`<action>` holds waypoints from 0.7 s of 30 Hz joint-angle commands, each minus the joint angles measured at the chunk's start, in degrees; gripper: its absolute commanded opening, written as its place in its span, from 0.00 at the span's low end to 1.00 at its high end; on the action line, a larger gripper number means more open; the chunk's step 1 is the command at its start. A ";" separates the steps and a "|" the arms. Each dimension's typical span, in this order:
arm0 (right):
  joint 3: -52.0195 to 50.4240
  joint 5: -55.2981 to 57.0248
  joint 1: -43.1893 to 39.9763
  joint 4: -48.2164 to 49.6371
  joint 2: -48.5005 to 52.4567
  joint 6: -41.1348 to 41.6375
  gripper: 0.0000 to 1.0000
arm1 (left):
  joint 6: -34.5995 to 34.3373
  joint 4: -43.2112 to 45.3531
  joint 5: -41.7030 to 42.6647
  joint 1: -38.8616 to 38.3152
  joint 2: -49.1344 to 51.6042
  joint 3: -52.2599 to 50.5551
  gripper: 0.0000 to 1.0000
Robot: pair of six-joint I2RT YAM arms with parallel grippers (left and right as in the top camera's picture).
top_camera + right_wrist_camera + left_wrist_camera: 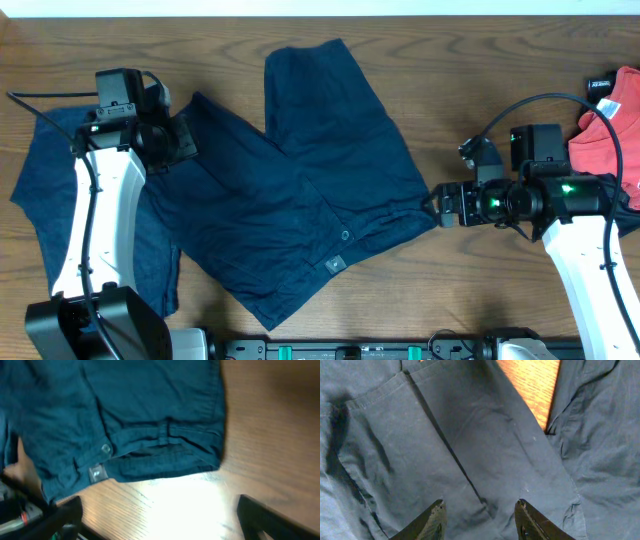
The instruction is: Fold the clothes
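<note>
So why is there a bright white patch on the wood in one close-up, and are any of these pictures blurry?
Right wrist view: that is glare off the bare table just below the navy shorts; the whole picture is soft, the right gripper a dark blur. Left wrist view: sharper, cloth washed greyish, shadow at left. Overhead view: evenly lit, crisp.

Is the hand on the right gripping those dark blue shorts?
No, the right hand is spread wide open with only bare table between its fingers, the shorts lying just ahead.
</note>
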 commanded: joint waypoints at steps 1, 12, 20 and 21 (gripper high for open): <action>0.11 -3.13 0.59 0.07 -0.04 -0.96 0.99 | -0.61 -0.33 0.76 0.20 0.31 0.42 0.56; 0.07 12.66 2.01 -3.43 9.49 11.93 0.99 | -3.34 -0.24 -5.03 0.50 3.41 0.42 0.56; 0.20 9.40 12.04 10.23 20.76 13.07 0.99 | -3.43 -1.22 -3.56 0.50 3.98 0.42 0.55; 0.22 9.42 12.90 11.45 21.90 13.07 0.99 | -3.43 -1.44 -3.56 0.50 3.98 0.42 0.55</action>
